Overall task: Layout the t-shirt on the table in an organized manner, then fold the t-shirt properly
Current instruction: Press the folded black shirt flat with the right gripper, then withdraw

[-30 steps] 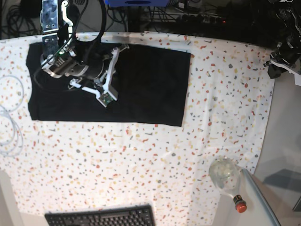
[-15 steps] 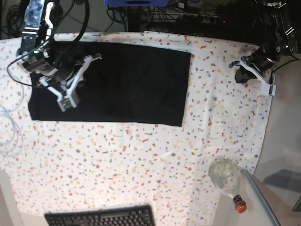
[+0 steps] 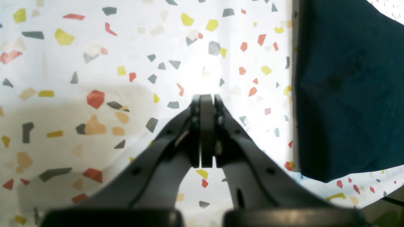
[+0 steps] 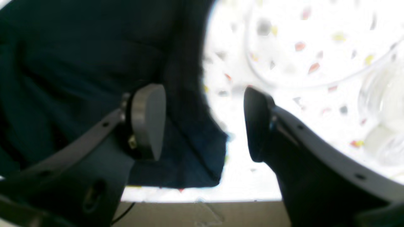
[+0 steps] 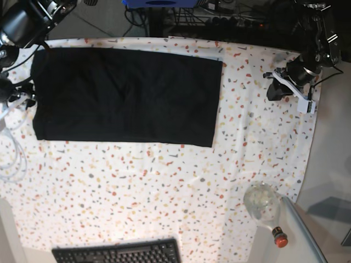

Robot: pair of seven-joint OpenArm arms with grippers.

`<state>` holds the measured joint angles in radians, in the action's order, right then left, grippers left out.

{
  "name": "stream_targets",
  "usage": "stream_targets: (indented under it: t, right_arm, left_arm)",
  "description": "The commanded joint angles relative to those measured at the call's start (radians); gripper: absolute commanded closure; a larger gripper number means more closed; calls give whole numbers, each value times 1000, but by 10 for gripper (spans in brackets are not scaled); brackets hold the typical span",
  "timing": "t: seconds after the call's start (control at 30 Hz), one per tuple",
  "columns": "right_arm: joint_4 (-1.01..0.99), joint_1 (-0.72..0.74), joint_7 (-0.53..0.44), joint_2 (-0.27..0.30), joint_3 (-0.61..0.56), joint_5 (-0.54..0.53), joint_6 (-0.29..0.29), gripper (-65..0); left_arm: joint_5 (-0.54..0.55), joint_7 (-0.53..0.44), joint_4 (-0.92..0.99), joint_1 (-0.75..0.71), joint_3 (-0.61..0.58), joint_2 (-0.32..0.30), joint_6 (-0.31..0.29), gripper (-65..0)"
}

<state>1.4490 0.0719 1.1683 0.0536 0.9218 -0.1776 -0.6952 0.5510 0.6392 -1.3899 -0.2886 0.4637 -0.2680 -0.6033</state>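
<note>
Your right gripper [image 4: 202, 123] is spread wide at the t-shirt [image 5: 126, 98] side edge; left gripper [image 3: 203, 101] pinched closed, empty, well apart. Shirt's a flat rectangle on the table [image 5: 164, 186]. Grab both corners evenly, w/ both arms.

In the base view we see even, bright overhead light on the table [image 5: 164, 181], sharp across the middle, with the top edge falling into deep shadow. The t-shirt [image 5: 126, 98] reads as flat black with faint creases. The table edges curve slightly, a sign of wide-lens distortion. In the left wrist view, glare washes out the cloth just above the left gripper [image 3: 206, 104], which casts a soft grey shadow to its left; the flecks are crisp in the middle and soften toward the corners. The right wrist view is blurred throughout, the cloth blown out to white, and the right gripper [image 4: 203, 121] is soft-edged and dark.
</note>
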Motion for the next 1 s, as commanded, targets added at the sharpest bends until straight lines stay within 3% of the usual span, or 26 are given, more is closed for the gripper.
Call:
stream_targets:
  t: [0.0, 0.47, 0.7, 0.97]
  right_arm:
    - [-17, 24, -12, 21, 6, -13, -3, -347]
    - [-178, 105, -21, 24, 7, -15, -3, -353]
    - [-301, 118, -132, 52, 7, -15, -3, -350]
    - [-296, 115, -101, 52, 9, -15, -3, -348]
  left_arm:
    - [14, -20, -15, 1, 7, -12, -5, 0]
    - [14, -20, -15, -1, 7, -12, -5, 0]
    - [14, -20, -15, -7, 7, -12, -5, 0]
    - [14, -19, -15, -7, 7, -12, -5, 0]
